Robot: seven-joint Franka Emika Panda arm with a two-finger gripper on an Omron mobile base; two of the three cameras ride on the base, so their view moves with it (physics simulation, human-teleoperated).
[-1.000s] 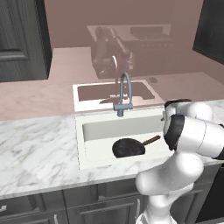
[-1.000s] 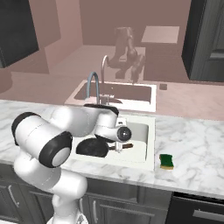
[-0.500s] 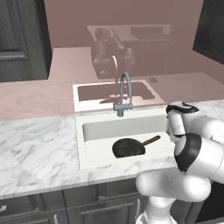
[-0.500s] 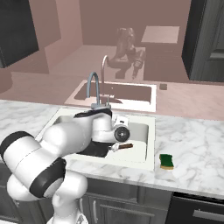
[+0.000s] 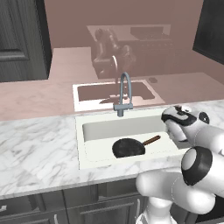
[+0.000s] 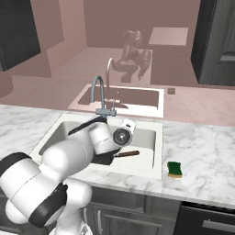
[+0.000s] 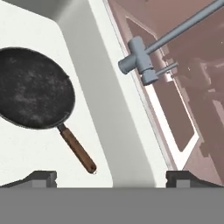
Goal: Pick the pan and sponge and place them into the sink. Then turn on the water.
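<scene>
Lying flat in sink, pan, sponge on counter beside rim, gripper spread wide above.

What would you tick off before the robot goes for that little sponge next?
1. Pan lying in the sink: ok, it rests flat on the basin floor with its handle pointing to the sink's right end.
2. Gripper free: ok, the jaws stand wide apart with nothing between them.
3. Sponge within sight: ok, it sits on the marble counter just right of the sink, not yet moved.
4. Space around the sponge: ok, nothing stands next to it on the counter.
5. Gripper lined up over the sponge: not ok, the hand view looks down at the pan and the faucet.
6. Water off for now: ok, no stream falls from the faucet.
</scene>
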